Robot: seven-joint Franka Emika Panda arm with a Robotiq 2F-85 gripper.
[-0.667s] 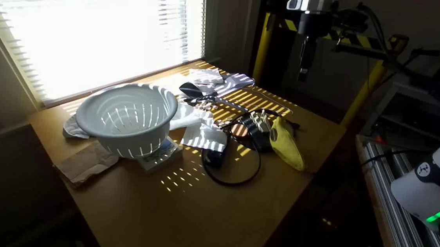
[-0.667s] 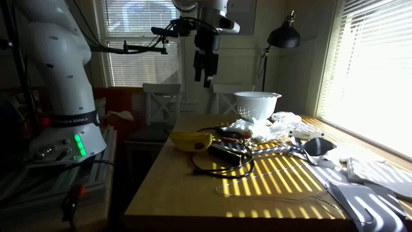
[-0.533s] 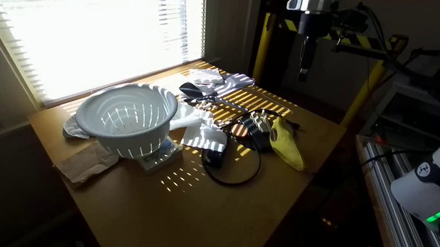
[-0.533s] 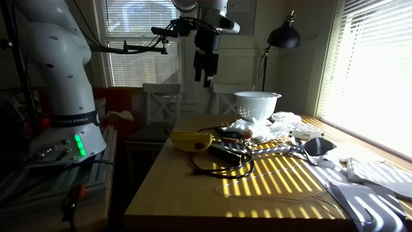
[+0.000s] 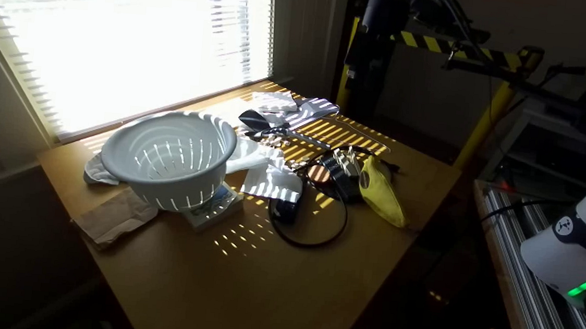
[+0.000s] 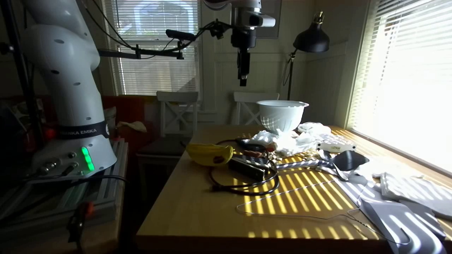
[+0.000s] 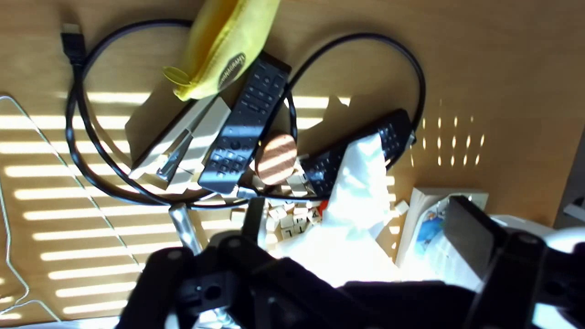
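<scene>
High over the wooden table (image 5: pixel 272 299), off to the side of the round, pale plastic slotted colander (image 5: pixel 169 147) and apart from it, hangs the black two-fingered gripper (image 7: pixel 358 212), its fingers spread wide. The colander's inner wall shows in an exterior view, light coming through the slots. Partly beneath the colander lies a thick book or box (image 5: pixel 221 208) with a blue picture on its cover; whether it bears the colander I cannot tell. Just beside the colander is a flat, creased brown paper bag (image 5: pixel 113 217), its contents hidden. Also beside the colander, and framed between the fingers in the wrist view, lies a crumpled white sheet (image 7: pixel 354 201), plastic or cloth. Farther from the colander, past the sheet, small square cream letter tiles (image 7: pixel 287 221) lie loose, near a long black remote control (image 7: pixel 327 170) partly covered by the sheet. Farther again from the colander is a second black remote control (image 7: pixel 249 119), and just beyond it a yellow banana-shaped fabric pouch (image 7: pixel 242 41); what it holds I cannot tell.
</scene>
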